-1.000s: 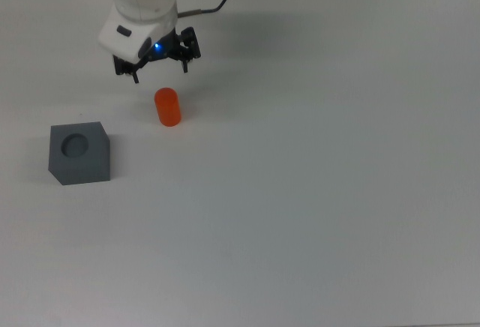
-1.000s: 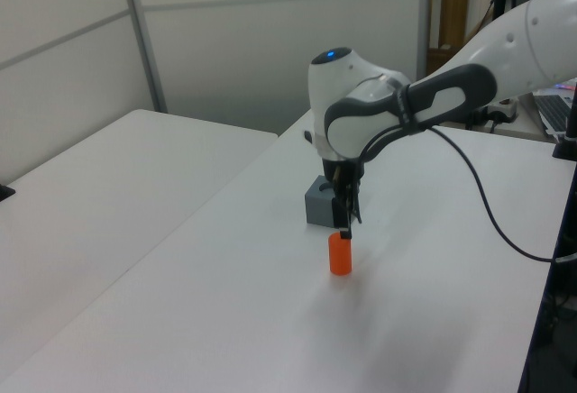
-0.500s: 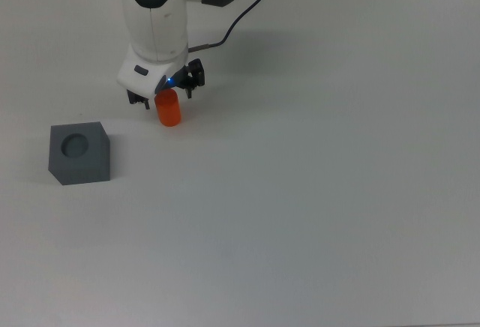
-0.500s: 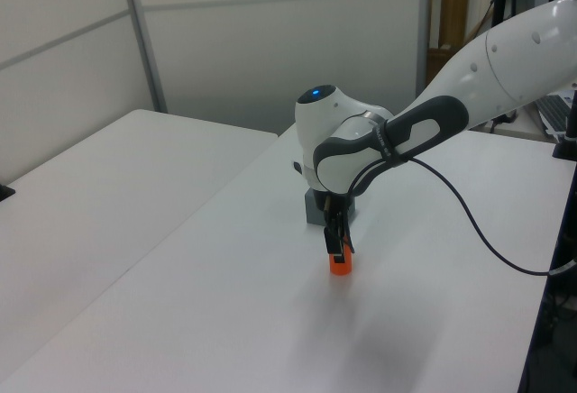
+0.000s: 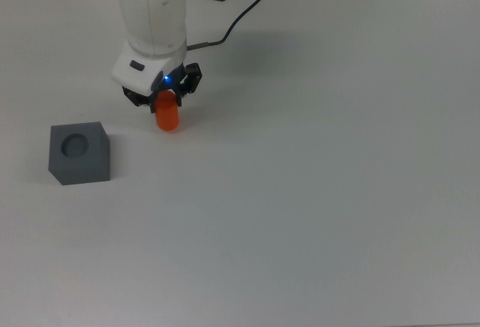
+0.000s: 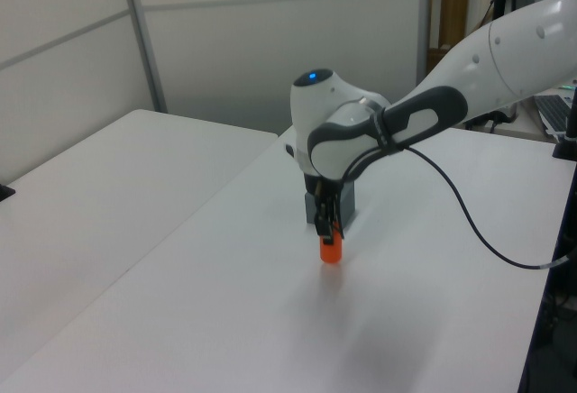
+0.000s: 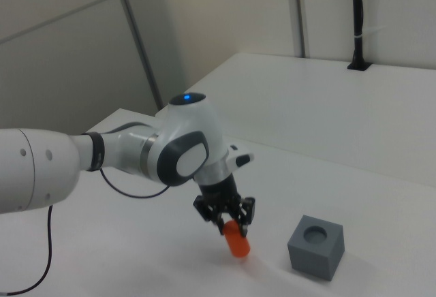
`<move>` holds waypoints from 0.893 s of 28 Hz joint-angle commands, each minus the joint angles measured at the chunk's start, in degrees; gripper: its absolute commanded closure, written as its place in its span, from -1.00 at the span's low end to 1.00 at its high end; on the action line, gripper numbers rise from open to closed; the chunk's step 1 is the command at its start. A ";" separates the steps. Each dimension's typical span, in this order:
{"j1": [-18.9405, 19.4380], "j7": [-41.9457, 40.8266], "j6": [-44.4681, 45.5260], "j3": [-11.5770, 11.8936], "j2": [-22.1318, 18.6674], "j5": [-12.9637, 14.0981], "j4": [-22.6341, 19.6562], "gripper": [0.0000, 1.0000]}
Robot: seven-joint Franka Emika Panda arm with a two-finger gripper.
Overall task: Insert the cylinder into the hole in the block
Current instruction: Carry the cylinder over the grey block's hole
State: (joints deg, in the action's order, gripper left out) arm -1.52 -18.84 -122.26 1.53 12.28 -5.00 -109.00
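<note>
The orange cylinder (image 5: 168,117) (image 6: 330,251) (image 7: 238,241) sits between the fingers of my gripper (image 5: 166,102) (image 6: 327,234) (image 7: 230,226), which is shut on its upper end. In the right view it hangs slightly tilted. The grey block (image 5: 79,153) (image 7: 315,246) stands on the white table at the top view's left of the cylinder, its round hole facing up. In the left view the block (image 6: 346,202) is mostly hidden behind the gripper.
The white table (image 5: 315,192) is bare around both things. A black cable (image 5: 234,18) runs from the arm toward the table's far edge. In the left view a second white table (image 6: 99,177) stands across a gap at the left.
The gripper has come down over the cylinder and shut on it. In the left view the cylinder now sits slightly higher and nearer the block than half a second ago.
</note>
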 commanded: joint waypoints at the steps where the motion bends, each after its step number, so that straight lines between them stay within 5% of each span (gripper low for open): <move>1: -2.16 0.38 1.49 1.11 -0.86 2.53 5.27 0.95; 12: -7.96 -0.41 0.36 5.59 0.37 8.34 13.10 0.94; 25: -9.64 -1.11 -6.50 5.59 5.38 8.34 13.11 0.91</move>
State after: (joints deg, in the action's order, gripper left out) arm -11.11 -19.03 -126.10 6.82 15.67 2.08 -96.97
